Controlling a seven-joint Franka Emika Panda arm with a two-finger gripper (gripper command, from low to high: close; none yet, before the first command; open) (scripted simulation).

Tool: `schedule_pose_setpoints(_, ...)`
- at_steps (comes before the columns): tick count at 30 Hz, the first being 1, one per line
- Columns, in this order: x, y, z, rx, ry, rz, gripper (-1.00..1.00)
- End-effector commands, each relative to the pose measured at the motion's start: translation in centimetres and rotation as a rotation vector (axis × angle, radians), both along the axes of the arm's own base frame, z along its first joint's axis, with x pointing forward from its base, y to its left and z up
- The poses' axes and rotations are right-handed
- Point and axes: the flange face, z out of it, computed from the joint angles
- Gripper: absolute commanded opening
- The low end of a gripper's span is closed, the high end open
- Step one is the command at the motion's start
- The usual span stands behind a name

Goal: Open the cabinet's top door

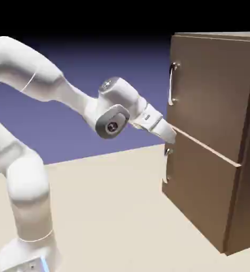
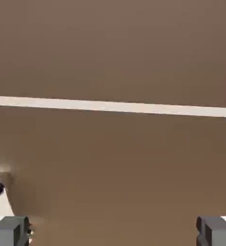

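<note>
- The cabinet (image 1: 217, 133) stands on the table (image 1: 111, 202) at the right of the exterior view, and the top door (image 1: 212, 90) appears shut, flush with the front.
- The top door's long curved silver handle (image 1: 172, 83) is mounted near the door's left edge, well above the point where the gripper (image 1: 168, 134) is now placed.
- The gripper is held close to the cabinet front at the level of the pale seam (image 2: 113, 106) between the two doors; its jaws are spread wide and nothing is held between them.
- In the hand view, the two grey fingertips (image 2: 9, 230) are seen far apart at the bottom edge, with only brown panel between them.
- The step in hand is judged to be the approach to the handle, and the grasp is not yet made.
- To do it well, the hand should be raised to the upper handle, the open jaws set either side of its bar, and closure made only once the bar is centred.
- The pull is best led along the door's arc rather than straight out.
- The lower door's smaller handle (image 1: 166, 167) sits just below the gripper and should be avoided.
- The panels are flat, matt and wood-toned; the handles are thin, bowed and glossy.
- A small shiny object at the hand view's left edge is possibly part of a handle, though this cannot be told with certainty.
</note>
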Motion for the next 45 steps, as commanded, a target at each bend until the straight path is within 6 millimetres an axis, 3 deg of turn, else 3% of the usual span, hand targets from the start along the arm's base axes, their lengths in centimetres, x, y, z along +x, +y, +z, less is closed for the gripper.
schedule_pose_setpoints(1, -0.3, -0.3, 1.0, 0.012, -0.019, -0.019, 0.0)
schedule_pose_setpoints(7, -2.5, -1.3, 6.5, 0.075, -0.137, -0.114, 0.0)
schedule_pose_setpoints(12, -4.7, -1.0, 10.4, 0.118, -0.237, -0.167, 0.0)
schedule_pose_setpoints(18, -7.1, 0.7, 13.7, 0.151, -0.356, -0.201, 0.0)
schedule_pose_setpoints(24, -8.6, 3.7, 15.7, 0.161, -0.467, -0.206, 0.0)
schedule_pose_setpoints(34, -8.0, 9.8, 15.2, 0.126, -0.618, -0.161, 0.0)
schedule_pose_setpoints(39, -6.0, 12.5, 13.2, 0.088, -0.67, -0.124, 0.0)
schedule_pose_setpoints(45, -2.1, 14.5, 9.4, 0.032, -0.709, -0.074, 0.0)
